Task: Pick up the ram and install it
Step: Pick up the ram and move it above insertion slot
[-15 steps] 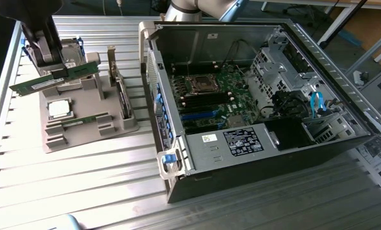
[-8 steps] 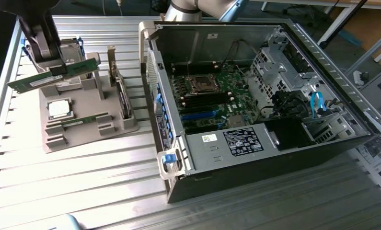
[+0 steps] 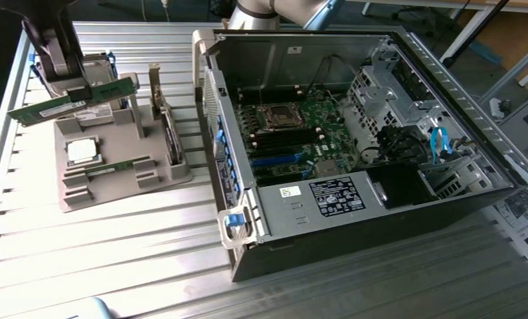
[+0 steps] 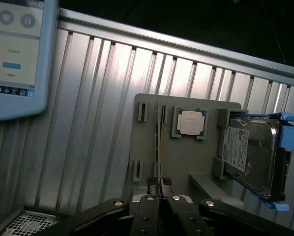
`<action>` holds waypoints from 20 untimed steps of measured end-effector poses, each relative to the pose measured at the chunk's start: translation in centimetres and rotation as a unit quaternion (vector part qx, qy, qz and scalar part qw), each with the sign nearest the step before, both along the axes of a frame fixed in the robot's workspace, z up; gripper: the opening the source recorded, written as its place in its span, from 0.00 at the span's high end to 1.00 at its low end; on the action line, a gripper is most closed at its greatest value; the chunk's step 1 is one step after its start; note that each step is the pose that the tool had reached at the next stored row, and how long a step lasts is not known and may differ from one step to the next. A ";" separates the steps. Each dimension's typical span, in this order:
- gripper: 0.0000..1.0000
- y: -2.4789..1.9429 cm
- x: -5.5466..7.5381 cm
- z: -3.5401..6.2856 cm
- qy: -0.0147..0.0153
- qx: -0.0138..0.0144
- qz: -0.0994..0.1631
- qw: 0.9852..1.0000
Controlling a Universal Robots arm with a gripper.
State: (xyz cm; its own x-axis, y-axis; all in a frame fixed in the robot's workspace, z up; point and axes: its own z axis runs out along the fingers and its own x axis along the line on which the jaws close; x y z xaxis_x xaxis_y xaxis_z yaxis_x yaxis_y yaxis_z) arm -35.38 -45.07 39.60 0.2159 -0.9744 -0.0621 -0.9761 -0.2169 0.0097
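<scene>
Aloft, ram [image 3: 42, 108] between tool's [image 4: 159, 183] jaws.

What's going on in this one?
The robot arm's gripper is shut on the ram stick and holds it lifted above the gray parts tray. A processor chip and a hard drive sit in the tray. The open computer case stands to the exterior view's right, and the stick is not yet in its motherboard.
</scene>
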 end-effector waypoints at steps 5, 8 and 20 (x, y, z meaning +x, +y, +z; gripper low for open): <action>0.88 0.00 0.0 0.34 0.000 0.000 0.000 1.000; 0.88 0.00 0.0 0.63 0.000 0.000 0.000 1.000; 0.88 0.00 0.0 1.85 0.000 0.000 0.000 1.000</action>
